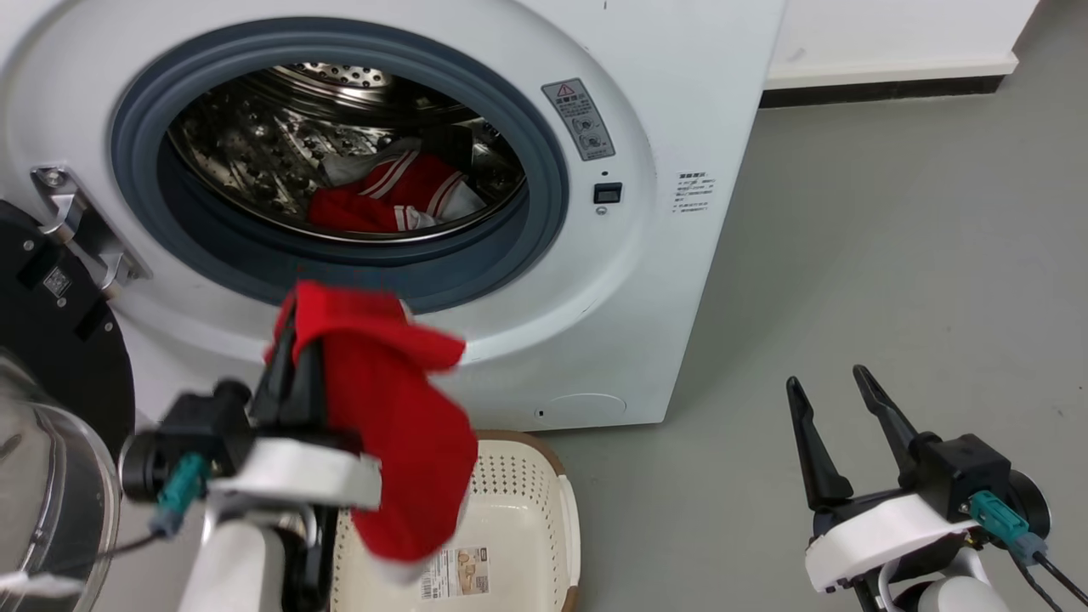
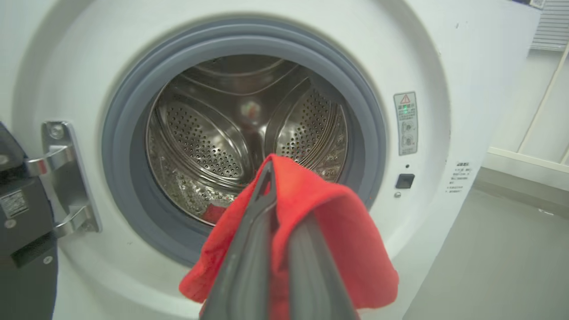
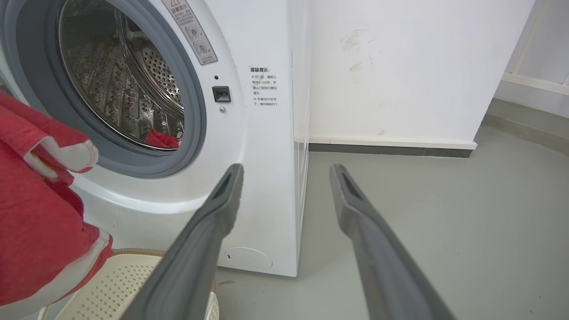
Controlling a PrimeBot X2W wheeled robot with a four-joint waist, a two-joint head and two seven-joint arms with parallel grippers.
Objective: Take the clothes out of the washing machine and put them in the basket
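We find left pincer (image 1: 291,340) pinching red garment (image 1: 399,425) at a fold, above the basket (image 1: 531,510): light, limp, slip-prone, we judge; right pincer (image 1: 827,377) spread, right of basket; jersey (image 1: 399,191) beyond, inside washing machine (image 1: 680,170).

We show the basket (image 1: 571,510) on the floor (image 1: 850,255) before the washing machine (image 1: 680,170); a garment (image 1: 399,425) hangs from the left gripper (image 1: 287,327) above it, a jersey (image 1: 399,195) lies in the drum (image 1: 255,144), the right gripper (image 1: 826,378) well apart rightward.
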